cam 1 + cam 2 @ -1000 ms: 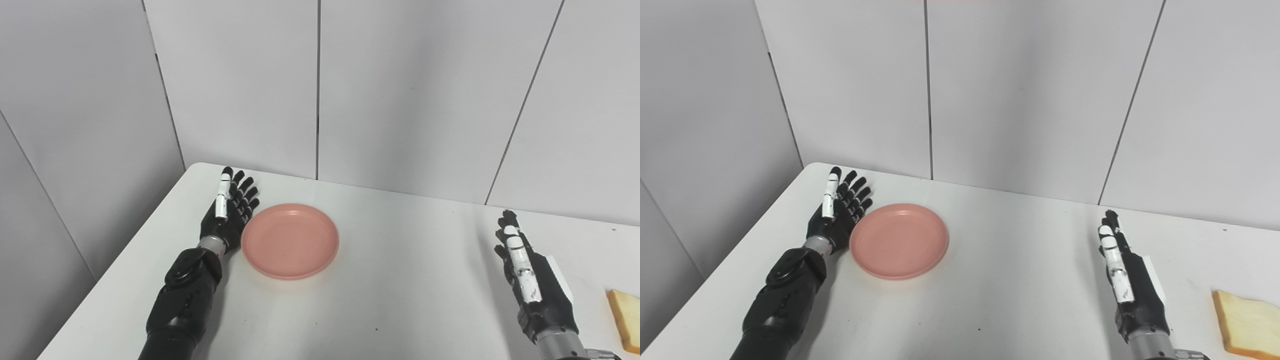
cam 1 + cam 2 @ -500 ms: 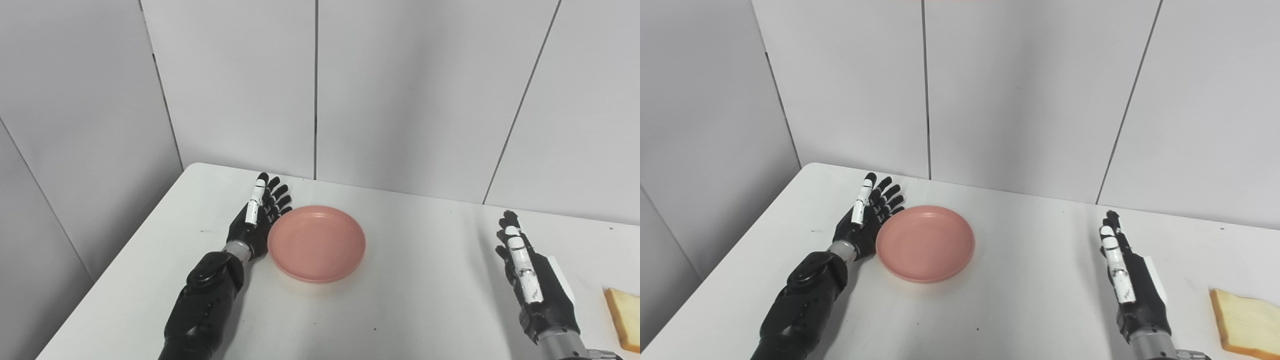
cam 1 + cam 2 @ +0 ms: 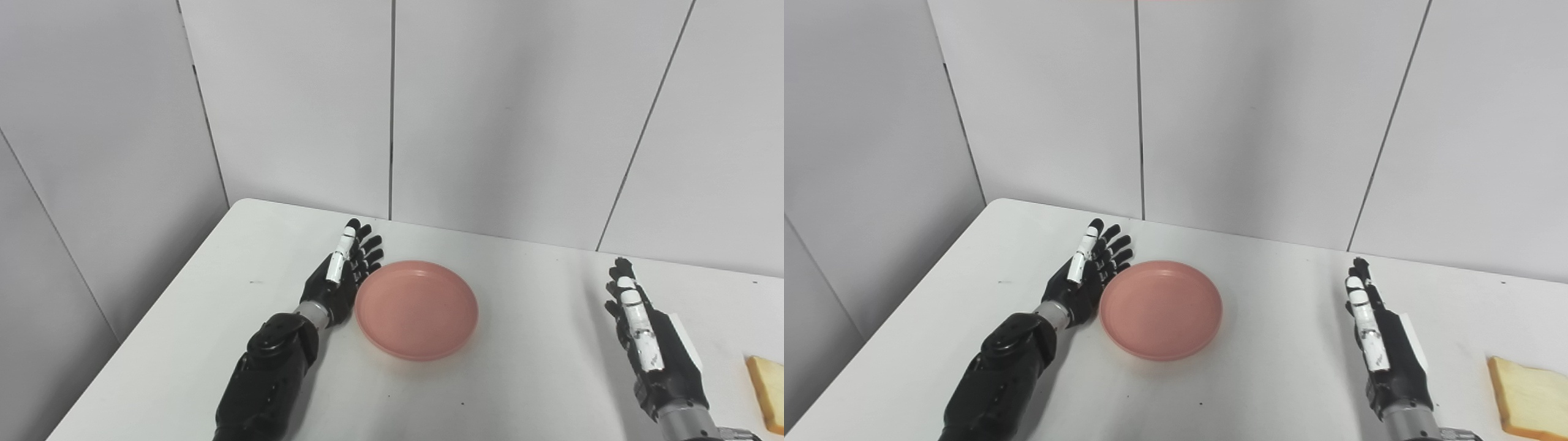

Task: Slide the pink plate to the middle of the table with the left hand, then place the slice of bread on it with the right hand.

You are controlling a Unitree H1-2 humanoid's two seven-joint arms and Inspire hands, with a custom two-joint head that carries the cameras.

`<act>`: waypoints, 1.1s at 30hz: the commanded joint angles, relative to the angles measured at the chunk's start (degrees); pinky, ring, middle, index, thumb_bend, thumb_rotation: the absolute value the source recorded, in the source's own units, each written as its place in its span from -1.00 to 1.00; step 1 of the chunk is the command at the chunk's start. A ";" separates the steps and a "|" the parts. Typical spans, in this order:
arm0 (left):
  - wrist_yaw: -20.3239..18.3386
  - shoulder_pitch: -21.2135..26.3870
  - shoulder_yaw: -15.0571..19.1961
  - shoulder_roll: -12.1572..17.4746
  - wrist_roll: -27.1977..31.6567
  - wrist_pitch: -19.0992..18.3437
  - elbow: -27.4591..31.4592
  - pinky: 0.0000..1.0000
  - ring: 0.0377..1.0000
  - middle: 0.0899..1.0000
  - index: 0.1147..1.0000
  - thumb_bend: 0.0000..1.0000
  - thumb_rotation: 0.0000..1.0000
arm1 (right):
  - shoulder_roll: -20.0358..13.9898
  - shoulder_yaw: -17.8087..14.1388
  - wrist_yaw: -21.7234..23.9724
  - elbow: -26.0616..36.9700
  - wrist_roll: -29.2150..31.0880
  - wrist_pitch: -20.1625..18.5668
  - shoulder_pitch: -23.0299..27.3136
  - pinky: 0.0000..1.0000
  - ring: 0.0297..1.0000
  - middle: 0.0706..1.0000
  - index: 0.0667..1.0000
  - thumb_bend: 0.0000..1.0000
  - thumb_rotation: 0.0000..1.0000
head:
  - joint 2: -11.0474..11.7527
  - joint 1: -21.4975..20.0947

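A round pink plate (image 3: 416, 309) lies flat on the white table (image 3: 520, 380), left of the middle. My left hand (image 3: 343, 272) stands on edge against the plate's left rim, open, fingers straight and pointing away from me. At the far right edge of the table lies a slice of bread (image 3: 1528, 398), partly cut off by the picture's edge. My right hand (image 3: 1381, 346) is open and upright, fingers straight, a short way left of the bread and not touching it.
Grey wall panels (image 3: 392, 110) close off the table at the back and on the left. The table's left edge (image 3: 147, 312) runs diagonally toward me. A few small dark specks mark the tabletop.
My left hand has pushed the pink plate to the right, toward the table's middle, staying against its left rim. The right hand and the bread have stayed put.
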State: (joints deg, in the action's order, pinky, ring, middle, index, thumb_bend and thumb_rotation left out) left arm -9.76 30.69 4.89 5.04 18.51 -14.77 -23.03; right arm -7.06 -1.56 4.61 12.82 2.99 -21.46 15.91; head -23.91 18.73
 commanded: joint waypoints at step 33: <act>-8.50 -5.16 -7.13 -1.85 0.22 -3.50 11.51 1.00 1.00 1.00 1.00 -0.01 1.00 | 4.31 4.85 -3.45 -5.30 -8.91 10.89 0.50 0.99 1.00 1.00 1.00 -0.62 1.00 | 0.96 -20.58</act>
State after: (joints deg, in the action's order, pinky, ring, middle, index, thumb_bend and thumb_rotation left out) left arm -16.84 24.24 -2.01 3.32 18.05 -18.02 -13.15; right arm -3.32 3.31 1.79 6.90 -5.59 -13.42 15.33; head -22.94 -1.93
